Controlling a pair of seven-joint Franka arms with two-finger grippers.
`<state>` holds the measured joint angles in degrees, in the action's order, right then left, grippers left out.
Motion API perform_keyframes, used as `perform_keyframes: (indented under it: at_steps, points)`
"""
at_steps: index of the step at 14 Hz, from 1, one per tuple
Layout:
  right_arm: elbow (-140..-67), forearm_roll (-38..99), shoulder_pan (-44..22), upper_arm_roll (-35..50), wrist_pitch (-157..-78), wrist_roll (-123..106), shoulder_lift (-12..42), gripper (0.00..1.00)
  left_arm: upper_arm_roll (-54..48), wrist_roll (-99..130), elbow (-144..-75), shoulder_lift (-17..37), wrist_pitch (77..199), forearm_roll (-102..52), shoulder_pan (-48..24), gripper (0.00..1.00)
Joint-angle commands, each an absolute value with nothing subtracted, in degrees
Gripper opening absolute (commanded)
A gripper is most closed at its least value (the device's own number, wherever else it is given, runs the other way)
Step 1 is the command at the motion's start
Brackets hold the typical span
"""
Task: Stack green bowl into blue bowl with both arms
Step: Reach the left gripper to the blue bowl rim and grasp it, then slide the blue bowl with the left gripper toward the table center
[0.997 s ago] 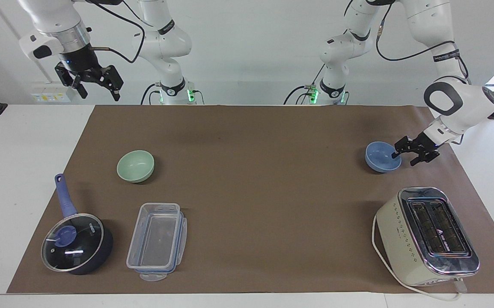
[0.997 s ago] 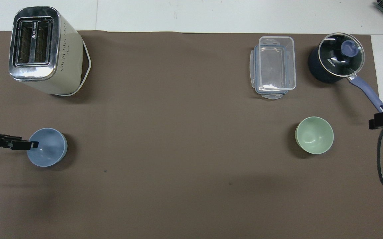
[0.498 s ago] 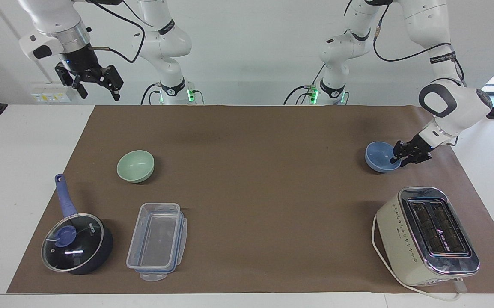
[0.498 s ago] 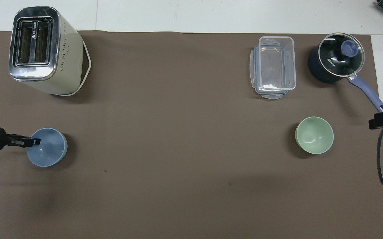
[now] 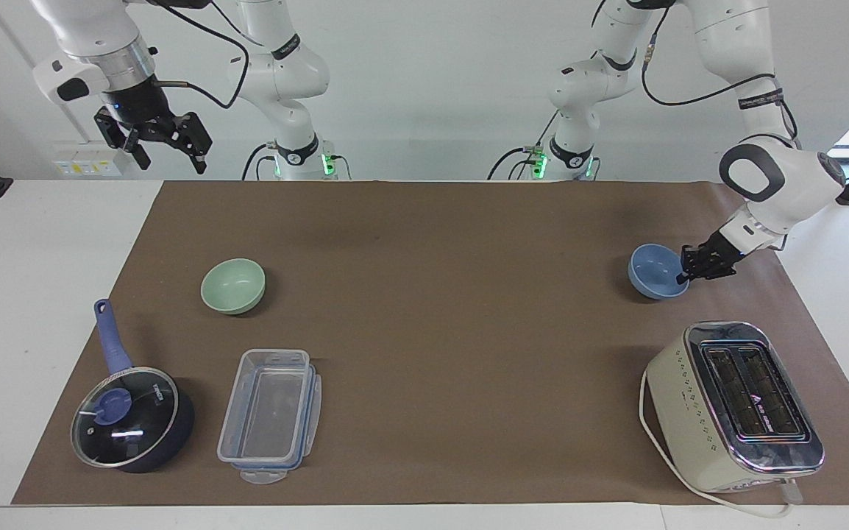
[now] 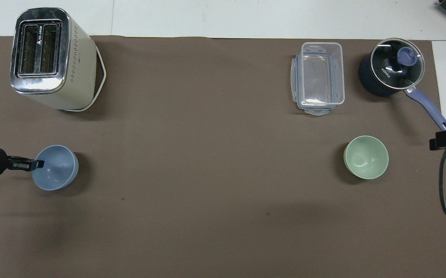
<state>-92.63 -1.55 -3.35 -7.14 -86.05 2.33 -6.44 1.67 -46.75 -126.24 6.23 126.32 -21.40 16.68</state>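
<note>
At the right arm's end of the table, seeing the right gripper [image 5: 171, 158] hanging high over the table, waiting, with its fingers standing apart. Below, on the brown paper mat [image 5: 432, 294], finding a dark-blue saucepan [image 5: 132, 419] with a glass lid and a periwinkle knob, its straight handle pointing toward the robots. Coming then to the green bowl [image 5: 232, 285]: round, smooth and matte, pale mint, sitting upright with its mouth facing up, nearer to the robots than the saucepan, well apart from the blue bowl. Being round, showing no long axis. Beside the saucepan, noting a clear plastic container [image 5: 270, 416], rectangular, with its long axis running toward the robots. Passing over the bare middle of the mat and reaching the blue bowl [image 5: 656, 272] toward the left arm's end: the same round matte shape, mouth facing up. Seeing the left gripper [image 5: 683, 278] coming in low and slanted, fingers pressed together on this bowl's rim. Farther from the robots, finding a cream toaster [image 5: 733, 405] with a shiny metal top, two slots and a white cord.
</note>
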Motion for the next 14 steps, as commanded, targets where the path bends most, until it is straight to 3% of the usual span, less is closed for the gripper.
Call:
perform_keyframes:
  at_steps: [1,7,14]
  points:
    - [-93.5,-2.0,-2.9,-7.1,-85.4,0.8,-7.6,1.0,2.3,-47.6,-128.0,2.4,126.7,-22.1,15.6,0.0]
    - [-93.9,-2.0,-2.9,-7.1,-85.5,0.8,-7.9,1.0,2.0,-40.8,-134.4,-8.7,127.5,-22.0,6.4,0.0]
    - [-93.9,-2.0,-2.9,-7.2,-85.5,0.7,-7.9,1.0,1.6,-9.2,-135.1,-7.2,137.0,-13.1,-15.1,0.0]
